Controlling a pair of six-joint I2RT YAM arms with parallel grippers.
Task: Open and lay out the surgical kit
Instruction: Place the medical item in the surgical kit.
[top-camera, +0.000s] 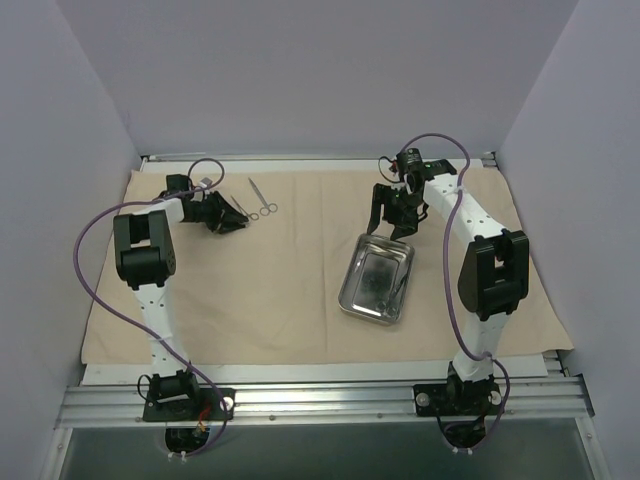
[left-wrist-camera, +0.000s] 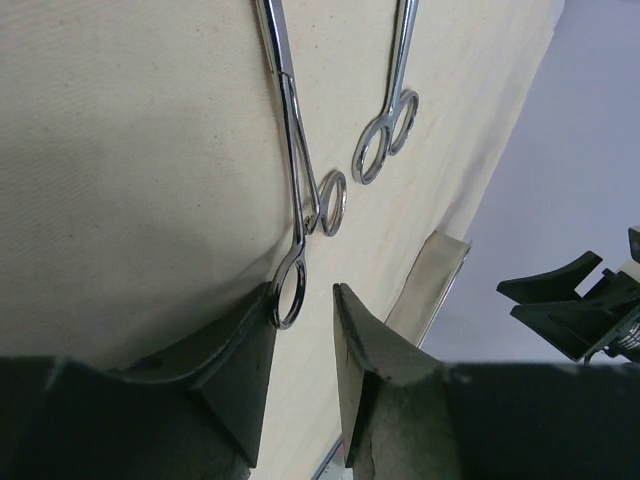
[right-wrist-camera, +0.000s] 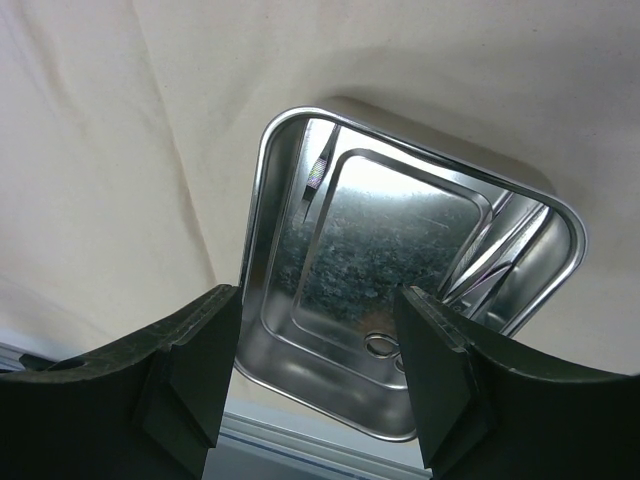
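Instruments lie on cloth; left pincer parted beside one; right pincer open over tray.

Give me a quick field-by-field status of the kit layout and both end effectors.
cloth: spread open, flat
tray: on the cloth, right of centre
laid out: two ring-handled instruments side by side, far left of cloth
in tray: at least one instrument, count unclear
left end effector: open, at one instrument's ring handle
right end effector: open, empty, above the tray
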